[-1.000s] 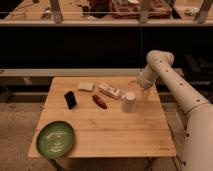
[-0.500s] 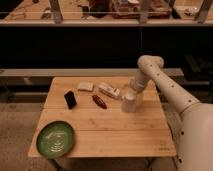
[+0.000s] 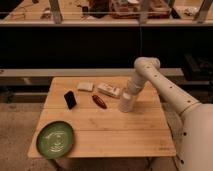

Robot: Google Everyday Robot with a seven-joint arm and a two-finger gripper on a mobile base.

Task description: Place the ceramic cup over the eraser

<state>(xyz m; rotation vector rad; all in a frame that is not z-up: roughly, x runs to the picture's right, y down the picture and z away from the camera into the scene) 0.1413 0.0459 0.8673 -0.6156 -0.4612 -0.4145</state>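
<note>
Since the earlier frames the white arm has swung left and lowered, so that the gripper [image 3: 128, 94] now sits right at the top of the plain white ceramic cup [image 3: 125, 105], where before it hung higher and further right. The cup itself stands in about the same spot as before, upright on the right half of the pale wooden slatted bench [image 3: 115, 135], about midway between its far and near edges. Gripper and cup run together in one pale shape, so whether the gripper is spread or closed on the cup cannot be told.

The small black slab-like eraser [image 3: 70, 99] stands on the left half of the bench, tilted a little, well apart from the cup. Between the two lies a reddish-brown oblong thing [image 3: 99, 101], set at a slant. Further back, a pale flat rectangular block [image 3: 85, 86] lies near the far edge, and just right of it a long white packet with markings [image 3: 109, 90] reaches toward the cup. A round green plate [image 3: 55, 139] rests at the near left corner of the bench, partly over its edge
</note>
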